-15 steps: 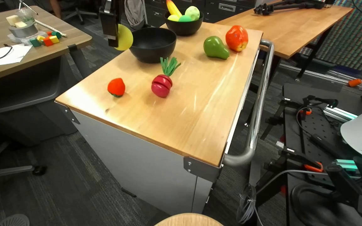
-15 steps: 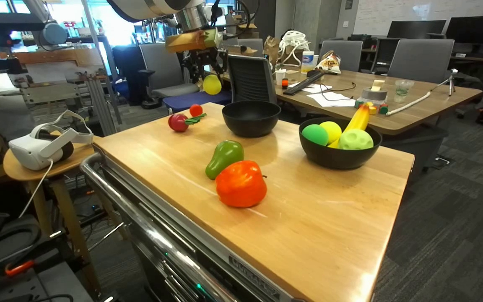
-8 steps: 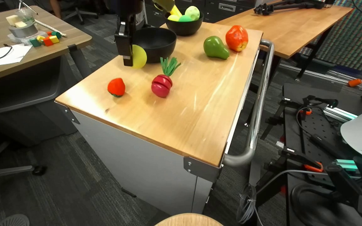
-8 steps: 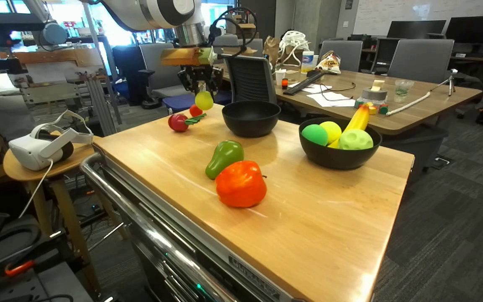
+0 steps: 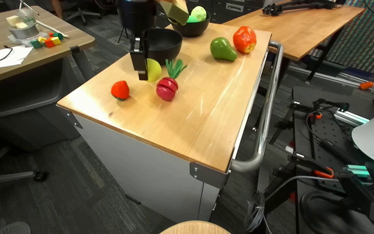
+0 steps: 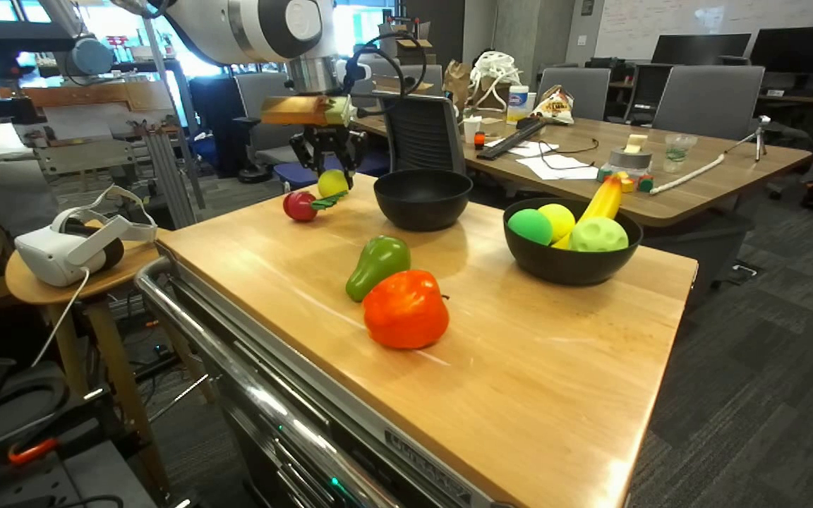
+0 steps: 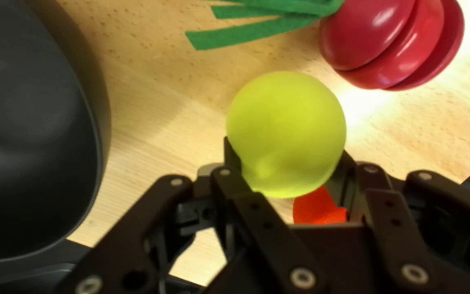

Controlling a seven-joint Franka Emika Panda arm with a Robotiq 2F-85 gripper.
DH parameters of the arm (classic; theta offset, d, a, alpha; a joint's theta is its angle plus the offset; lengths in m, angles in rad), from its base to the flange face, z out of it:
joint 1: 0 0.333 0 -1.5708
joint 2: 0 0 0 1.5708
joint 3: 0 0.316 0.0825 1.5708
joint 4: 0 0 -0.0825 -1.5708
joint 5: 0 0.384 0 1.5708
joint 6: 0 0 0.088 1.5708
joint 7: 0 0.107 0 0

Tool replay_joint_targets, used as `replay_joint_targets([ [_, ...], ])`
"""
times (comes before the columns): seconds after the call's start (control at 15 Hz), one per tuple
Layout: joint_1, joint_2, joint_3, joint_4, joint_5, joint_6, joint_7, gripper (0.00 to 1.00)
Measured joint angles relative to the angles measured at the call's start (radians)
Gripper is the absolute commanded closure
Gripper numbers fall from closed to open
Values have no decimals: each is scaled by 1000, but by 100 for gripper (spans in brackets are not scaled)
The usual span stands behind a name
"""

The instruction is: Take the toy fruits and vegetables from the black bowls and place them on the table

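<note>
White headset (image 6: 85,236) sits on the stool (image 6: 135,261), far left. Chrome bar (image 6: 258,396) runs along the side of the table (image 6: 533,395). Arm (image 6: 244,32) comes in from top left. Radish (image 6: 300,206) lies on the table, leaves pointing right. Strawberry (image 5: 120,90) is on the table too, apart from the radish; an exterior view has it left of the gripper (image 6: 334,176). Gripper points down, jaws clamped on a yellow ball (image 7: 286,130) from both sides. That ball is low over the table, near the radish and left of the left bowl (image 6: 424,215); can't tell if it touches the wood. Wrist view shows wood between ball and radish. Pear (image 6: 380,267) on the table, narrow end toward the bar. Pepper (image 6: 406,310) right beside it, stem to the right; can't tell if the two touch. Left bowl upright on the table, behind the pear. Right bowl (image 6: 569,267) also upright, four toys in it: green ball (image 6: 530,227) at the left side, second yellow ball (image 6: 558,219), banana (image 6: 603,201) with tip above the rim, pale green fruit (image 6: 598,235) front right. Desk (image 6: 745,166) behind, far right, with tape roll (image 6: 630,159) and tripod (image 6: 761,139) on it.
</note>
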Motion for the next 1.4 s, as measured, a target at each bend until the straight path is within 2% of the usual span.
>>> replay_joint_targets([
  [0.2, 0, 0, 0, -6, 5, 0, 0, 2],
  [0.27, 0, -1, 0, -5, 9, 1, 0, 0],
  [0.47, 0, -14, -2, 14, 9, 9, 1, 0],
  [0.6, 0, -42, -22, 37, -45, 32, 2, 0],
  [0.87, -30, -119, -121, 86, -164, 64, 4, 0],
  [1.07, -91, -163, -190, 102, -175, 101, 30, 0],
  [1.2, -111, -163, -196, 101, -175, 101, 25, 0],
  [1.4, -98, -154, -182, 98, -175, 101, 28, 0],
])
